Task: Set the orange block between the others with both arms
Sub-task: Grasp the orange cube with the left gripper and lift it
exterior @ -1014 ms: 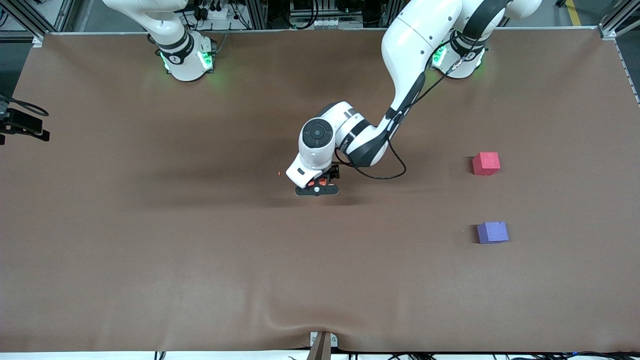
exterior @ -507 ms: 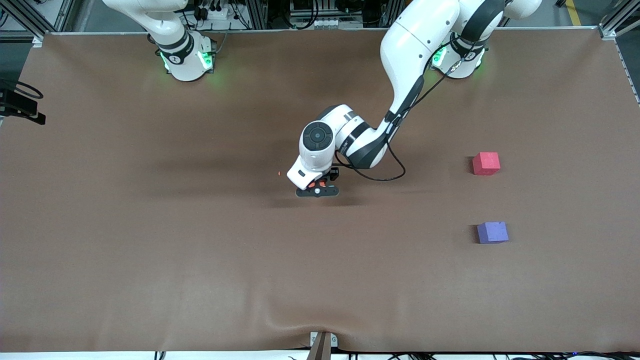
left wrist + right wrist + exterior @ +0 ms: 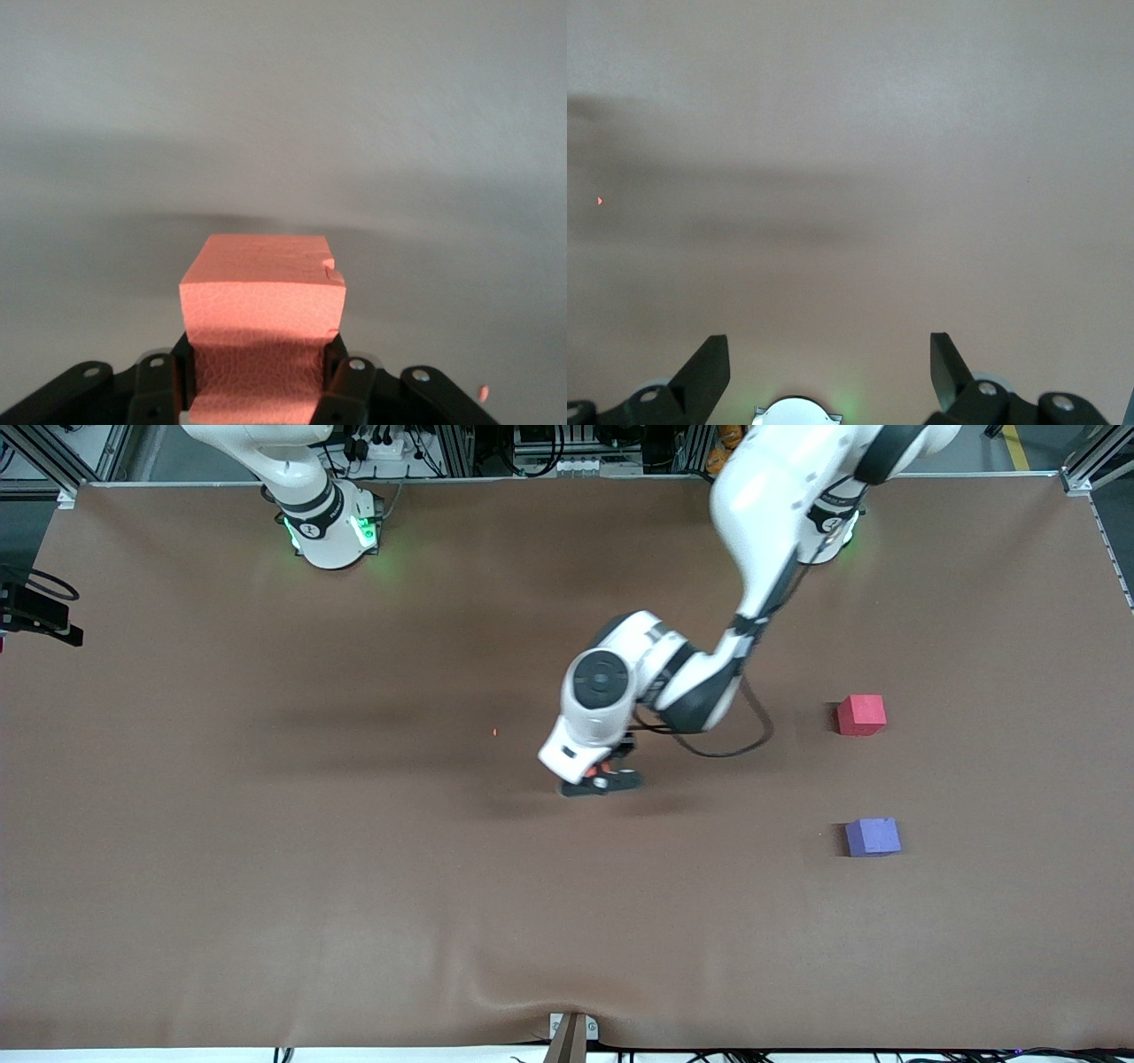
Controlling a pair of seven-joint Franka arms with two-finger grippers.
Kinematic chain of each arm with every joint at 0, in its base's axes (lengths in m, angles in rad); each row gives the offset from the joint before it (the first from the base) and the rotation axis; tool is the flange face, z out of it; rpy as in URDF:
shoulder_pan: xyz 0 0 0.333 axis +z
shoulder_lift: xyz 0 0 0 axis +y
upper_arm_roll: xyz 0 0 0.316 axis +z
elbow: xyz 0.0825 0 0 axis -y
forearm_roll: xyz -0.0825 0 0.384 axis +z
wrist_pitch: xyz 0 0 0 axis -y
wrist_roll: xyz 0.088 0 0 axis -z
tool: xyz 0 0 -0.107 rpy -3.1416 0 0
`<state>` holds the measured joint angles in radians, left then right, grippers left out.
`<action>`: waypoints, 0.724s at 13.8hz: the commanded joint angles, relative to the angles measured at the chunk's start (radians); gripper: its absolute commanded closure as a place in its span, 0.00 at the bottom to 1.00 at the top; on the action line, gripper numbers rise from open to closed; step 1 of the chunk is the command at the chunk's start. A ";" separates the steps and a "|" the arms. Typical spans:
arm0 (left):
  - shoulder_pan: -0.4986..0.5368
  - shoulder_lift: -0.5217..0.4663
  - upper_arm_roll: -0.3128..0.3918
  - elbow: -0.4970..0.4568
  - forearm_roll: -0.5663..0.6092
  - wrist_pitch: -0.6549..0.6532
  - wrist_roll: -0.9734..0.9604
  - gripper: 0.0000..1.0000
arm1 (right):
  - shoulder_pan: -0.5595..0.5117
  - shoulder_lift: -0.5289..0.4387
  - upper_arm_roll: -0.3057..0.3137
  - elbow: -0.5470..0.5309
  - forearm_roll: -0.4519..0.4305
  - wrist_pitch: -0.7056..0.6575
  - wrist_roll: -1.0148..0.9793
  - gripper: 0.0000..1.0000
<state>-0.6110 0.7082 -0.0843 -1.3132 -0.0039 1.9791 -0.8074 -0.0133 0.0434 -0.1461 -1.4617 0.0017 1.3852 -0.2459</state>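
Observation:
My left gripper (image 3: 602, 779) is over the middle of the table, shut on the orange block (image 3: 263, 288). Its two fingers press the block's sides, and only a sliver of orange (image 3: 604, 770) shows under the wrist in the front view. The others lie toward the left arm's end of the table: a red-pink cube (image 3: 861, 715) and a purple cube (image 3: 873, 837) nearer the front camera, with a bare gap between them. In the right wrist view my right gripper (image 3: 828, 359) stands open over bare table, holding nothing. The right arm waits.
A tiny orange crumb (image 3: 494, 732) lies on the brown mat (image 3: 354, 886) toward the right arm's end from the left gripper. A black piece (image 3: 35, 613) hangs at the table's edge at the right arm's end. The mat's front edge has a clamp (image 3: 571, 1032).
The left gripper has shut on the orange block and carried it toward the left arm's end of the table. Both cubes lie as before.

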 commanded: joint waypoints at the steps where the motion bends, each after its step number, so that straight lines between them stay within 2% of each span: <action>1: 0.114 -0.177 -0.012 -0.119 -0.007 -0.109 0.115 0.74 | -0.005 -0.007 0.008 -0.008 -0.028 0.003 0.016 0.00; 3: 0.202 -0.281 -0.012 -0.240 -0.007 -0.115 0.206 0.74 | -0.005 -0.005 0.008 -0.008 -0.028 0.003 0.016 0.00; 5: 0.310 -0.341 -0.012 -0.332 -0.004 -0.112 0.321 0.74 | -0.005 -0.005 0.008 -0.009 -0.028 0.003 0.016 0.00; 7: 0.416 -0.363 -0.012 -0.398 -0.002 -0.100 0.460 0.74 | -0.004 -0.005 0.008 -0.009 -0.028 0.003 0.016 0.00; 10: 0.540 -0.366 -0.012 -0.516 0.002 0.022 0.621 0.74 | -0.004 -0.005 0.008 -0.009 -0.028 0.003 0.016 0.00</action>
<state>-0.1273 0.3788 -0.0831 -1.7148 -0.0036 1.9080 -0.2616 -0.0133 0.0458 -0.1466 -1.4637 -0.0040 1.3858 -0.2449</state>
